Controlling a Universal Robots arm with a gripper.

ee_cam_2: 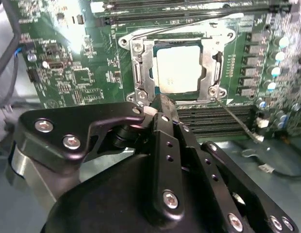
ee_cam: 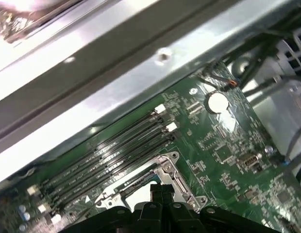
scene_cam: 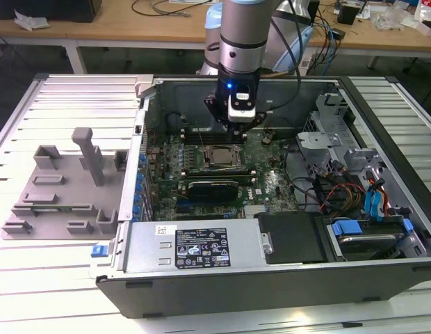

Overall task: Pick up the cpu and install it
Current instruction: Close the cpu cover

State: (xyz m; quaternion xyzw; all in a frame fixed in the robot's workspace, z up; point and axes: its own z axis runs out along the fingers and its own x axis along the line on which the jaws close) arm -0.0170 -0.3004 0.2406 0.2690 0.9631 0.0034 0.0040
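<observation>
The cpu (scene_cam: 220,157) (ee_cam_2: 177,68), a small square chip with a silvery-white top, lies flat inside the metal socket frame (ee_cam_2: 141,73) on the green motherboard (scene_cam: 264,181). My gripper (scene_cam: 243,124) (ee_cam_2: 160,103) (ee_cam: 161,188) hangs just above the board beside the socket, on the side of the memory slots. Its black fingers are pressed together, shut on nothing. In the second wrist view the fingertips end at the socket frame's edge, apart from the chip.
The open computer case (scene_cam: 382,271) surrounds the board. Rows of memory slots (ee_cam: 107,160) run beside the socket. A power supply box (scene_cam: 194,247) sits at the near side, with drive bays and cables (scene_cam: 354,188) on the exterior view's right. A gray tray (scene_cam: 62,188) lies on the exterior view's left.
</observation>
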